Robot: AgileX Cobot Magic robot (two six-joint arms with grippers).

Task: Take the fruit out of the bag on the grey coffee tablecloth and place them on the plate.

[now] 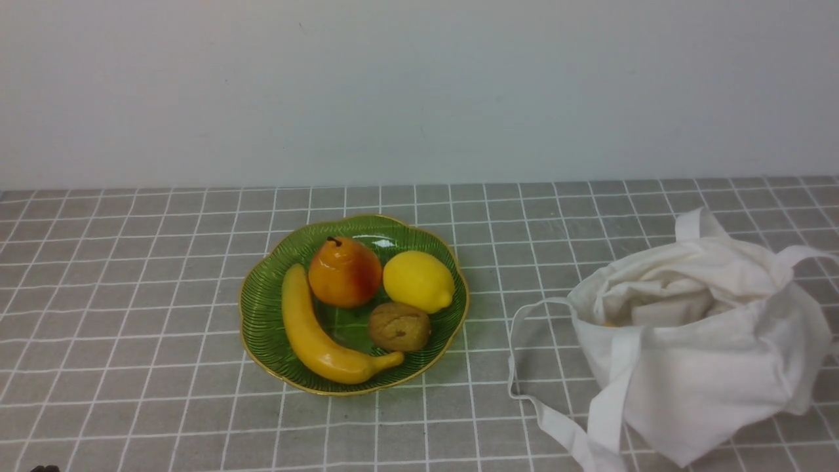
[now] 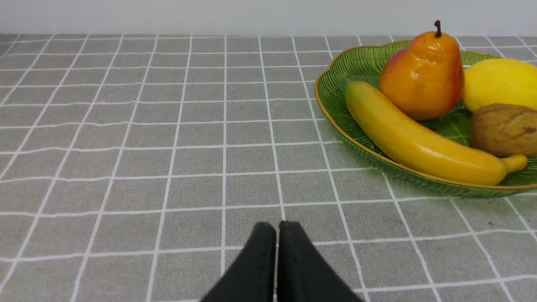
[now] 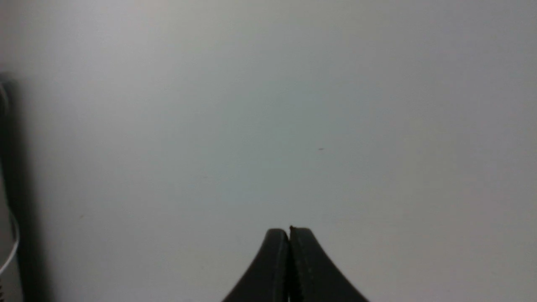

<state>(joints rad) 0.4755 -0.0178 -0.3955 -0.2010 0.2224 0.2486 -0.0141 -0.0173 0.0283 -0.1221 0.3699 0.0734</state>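
Note:
The green plate with its gold rim sits mid-table on the grey coffee tablecloth. On it lies the long yellow banana, the fruit, along the left side; the left wrist view shows the banana and plate too. The white bag slumps at the right, mouth open, straps trailing toward the plate; a small orange patch shows just inside its rim. My left gripper hovers low over bare cloth left of the plate, shut and empty. My right gripper is shut, facing a blank wall.
Also on the plate are an orange-red pear, a yellow lemon and a brown wrinkled fruit. A white wall stands behind the table. A dark bit of the robot shows at the front left edge.

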